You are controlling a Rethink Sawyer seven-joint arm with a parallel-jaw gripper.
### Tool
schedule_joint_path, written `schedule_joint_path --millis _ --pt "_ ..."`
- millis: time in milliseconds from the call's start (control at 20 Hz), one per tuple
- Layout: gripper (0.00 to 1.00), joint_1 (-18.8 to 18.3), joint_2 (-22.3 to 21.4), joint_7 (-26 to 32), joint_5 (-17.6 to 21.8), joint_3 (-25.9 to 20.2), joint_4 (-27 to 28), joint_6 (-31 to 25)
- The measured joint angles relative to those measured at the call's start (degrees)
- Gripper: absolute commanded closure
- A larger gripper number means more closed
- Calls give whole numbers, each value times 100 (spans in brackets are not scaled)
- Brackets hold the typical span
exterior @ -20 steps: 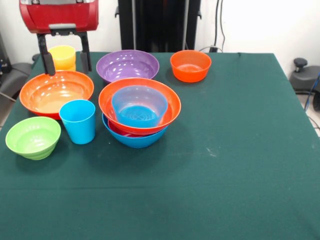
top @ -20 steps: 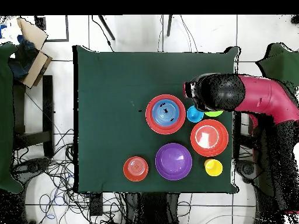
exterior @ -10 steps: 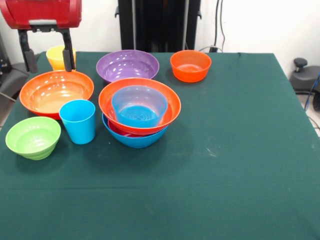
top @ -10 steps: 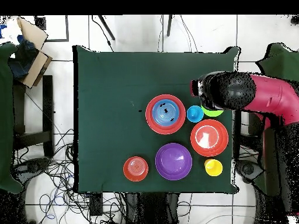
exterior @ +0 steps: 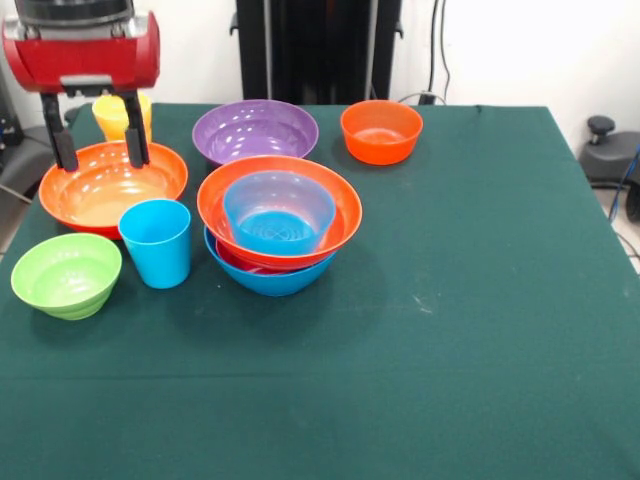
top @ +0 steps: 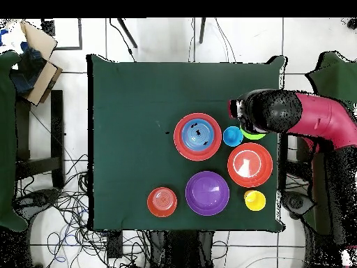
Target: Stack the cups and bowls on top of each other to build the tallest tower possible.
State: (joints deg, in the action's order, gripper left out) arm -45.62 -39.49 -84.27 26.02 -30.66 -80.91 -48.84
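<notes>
A nested tower (exterior: 279, 230) stands mid-table: large blue bowl at the bottom, magenta, large orange, then medium blue bowl on top. Beside it stands a sky-blue cup (exterior: 156, 242), upright. Nearby sit a lime bowl (exterior: 66, 275), large orange bowl (exterior: 112, 185), purple bowl (exterior: 255, 131), small orange bowl (exterior: 381, 131) and yellow cup (exterior: 113, 115).

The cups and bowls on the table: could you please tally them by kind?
Cups: 2, a blue cup and a yellow cup.
Bowls: 7 plainly seen, three of them nested in the tower; a red rim there may be an eighth.
Total: 9 sure.
</notes>
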Motion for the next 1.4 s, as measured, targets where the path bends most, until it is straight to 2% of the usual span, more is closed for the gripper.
schedule_joint_path --millis 350,1100,1150,1400 --pt "0 32 480 0 227 182 72 402" --pt "0 42 1430 0 420 329 388 775" --pt "100 47 1559 0 420 352 431 787" --pt "100 64 1670 0 420 396 493 787"
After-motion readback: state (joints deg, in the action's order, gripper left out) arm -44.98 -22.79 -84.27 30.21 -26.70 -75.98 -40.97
